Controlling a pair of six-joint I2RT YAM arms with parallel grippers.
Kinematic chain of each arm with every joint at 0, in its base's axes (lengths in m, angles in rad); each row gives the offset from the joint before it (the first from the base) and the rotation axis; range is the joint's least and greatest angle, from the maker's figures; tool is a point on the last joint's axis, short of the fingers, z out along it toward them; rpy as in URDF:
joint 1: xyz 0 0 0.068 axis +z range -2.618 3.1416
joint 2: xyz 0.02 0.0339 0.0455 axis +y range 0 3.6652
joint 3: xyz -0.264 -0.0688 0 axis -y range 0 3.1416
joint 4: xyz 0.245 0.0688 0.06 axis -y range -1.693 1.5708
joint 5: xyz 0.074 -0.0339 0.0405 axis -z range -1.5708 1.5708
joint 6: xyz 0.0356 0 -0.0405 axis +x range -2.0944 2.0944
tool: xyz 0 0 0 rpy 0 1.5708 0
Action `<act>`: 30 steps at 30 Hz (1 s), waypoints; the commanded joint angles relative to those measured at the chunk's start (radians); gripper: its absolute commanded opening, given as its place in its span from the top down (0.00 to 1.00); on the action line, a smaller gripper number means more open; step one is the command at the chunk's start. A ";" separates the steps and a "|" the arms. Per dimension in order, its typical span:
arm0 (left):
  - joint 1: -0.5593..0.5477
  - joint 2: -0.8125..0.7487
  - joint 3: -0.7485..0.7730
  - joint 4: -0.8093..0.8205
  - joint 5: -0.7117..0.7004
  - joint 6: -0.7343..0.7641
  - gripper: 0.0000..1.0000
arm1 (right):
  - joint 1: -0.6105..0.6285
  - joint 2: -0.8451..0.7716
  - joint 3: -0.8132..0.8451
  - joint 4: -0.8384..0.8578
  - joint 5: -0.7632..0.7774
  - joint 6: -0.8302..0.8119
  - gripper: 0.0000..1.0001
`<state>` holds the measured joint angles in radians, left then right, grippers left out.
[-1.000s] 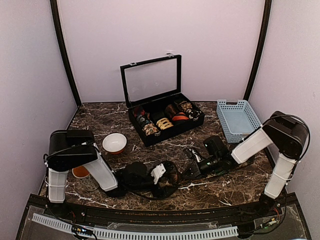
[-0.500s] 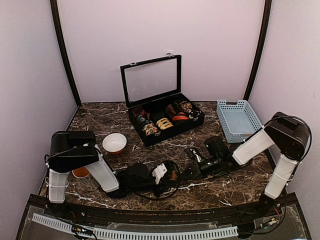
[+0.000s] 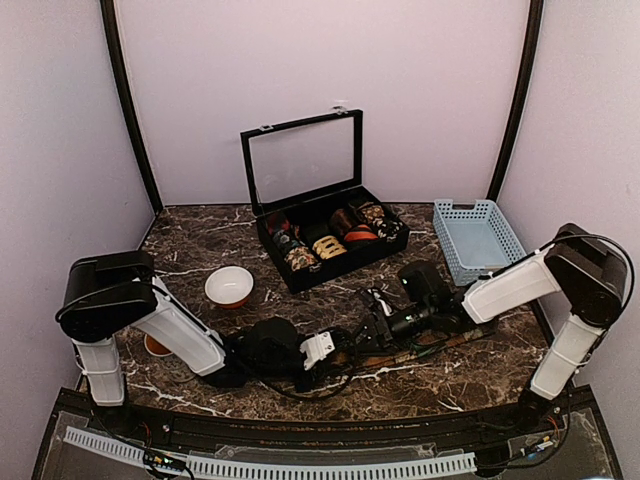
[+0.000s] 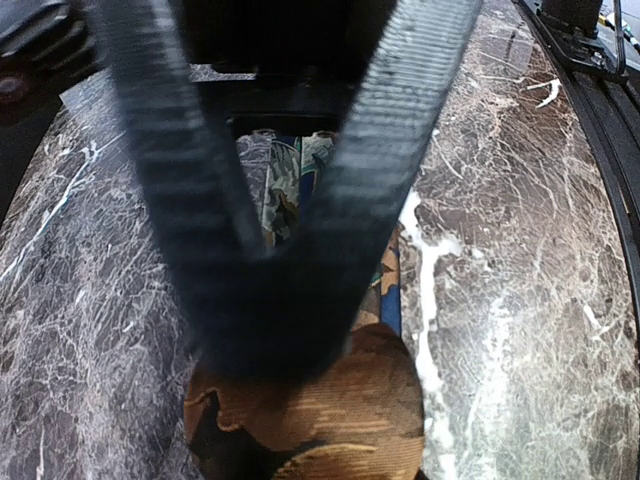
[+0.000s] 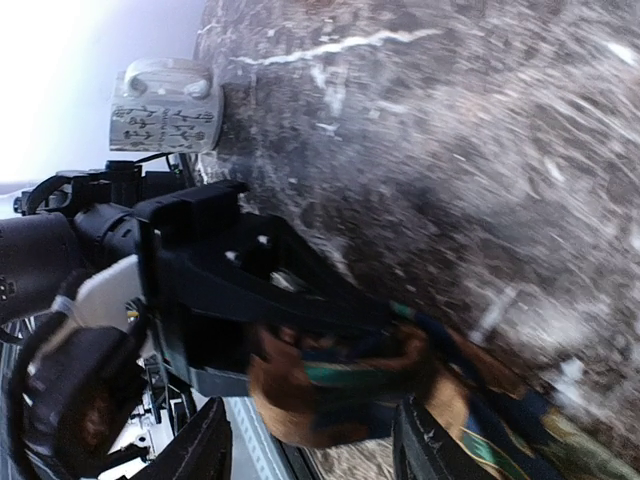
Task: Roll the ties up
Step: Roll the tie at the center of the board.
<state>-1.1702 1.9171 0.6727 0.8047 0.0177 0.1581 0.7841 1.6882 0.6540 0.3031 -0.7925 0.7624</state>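
Observation:
One tie, brown and dark green with orange patches, lies across the near table; its flat length (image 3: 440,347) runs right from a rolled end. My left gripper (image 3: 335,352) is shut on that roll. In the left wrist view the fingers (image 4: 275,320) meet in a V on top of the brown roll (image 4: 330,420), and the flat tail (image 4: 290,185) runs on beyond. My right gripper (image 3: 368,325) stands open just right of the roll. In the right wrist view its gripper (image 5: 315,445) has the roll (image 5: 340,385) ahead, between its two spread fingertips, and touches nothing that I can see.
A black case (image 3: 372,252) with its glass lid raised holds several fabric coils at the back. A blue basket (image 3: 478,240) stands at the right, a white bowl (image 3: 229,286) at the left, an orange cup (image 3: 158,346) under the left arm. A white patterned mug (image 5: 165,105) stands beyond the left gripper.
My left gripper has closed on the tie's rolled end. My right gripper has opened off it. The left arm's elbow has swung left and the right arm has reached further left.

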 commanded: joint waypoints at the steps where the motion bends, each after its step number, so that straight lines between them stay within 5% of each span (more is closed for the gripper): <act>1: -0.003 0.011 -0.012 -0.220 0.014 0.056 0.77 | 0.025 0.032 0.055 -0.045 0.010 -0.001 0.48; 5: -0.003 0.013 -0.001 -0.245 0.028 0.060 0.77 | 0.047 0.054 0.085 -0.109 0.040 -0.046 0.58; 11: -0.002 0.010 -0.001 -0.244 0.035 0.042 0.77 | 0.044 0.072 0.065 -0.147 0.058 -0.089 1.00; 15: 0.002 0.008 0.001 -0.240 0.038 0.032 0.73 | 0.032 0.060 0.042 -0.149 0.070 -0.104 1.00; 26: 0.003 -0.054 -0.013 -0.083 0.030 -0.041 0.28 | -0.040 0.049 -0.039 -0.172 0.140 -0.186 1.00; 30: -0.001 -0.012 -0.014 0.016 0.059 -0.088 0.25 | -0.057 0.047 -0.094 -0.165 0.168 -0.203 1.00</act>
<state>-1.1690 1.8885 0.6762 0.7383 0.0452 0.1242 0.7372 1.7329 0.6235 0.1989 -0.7040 0.6006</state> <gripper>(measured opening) 0.745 0.015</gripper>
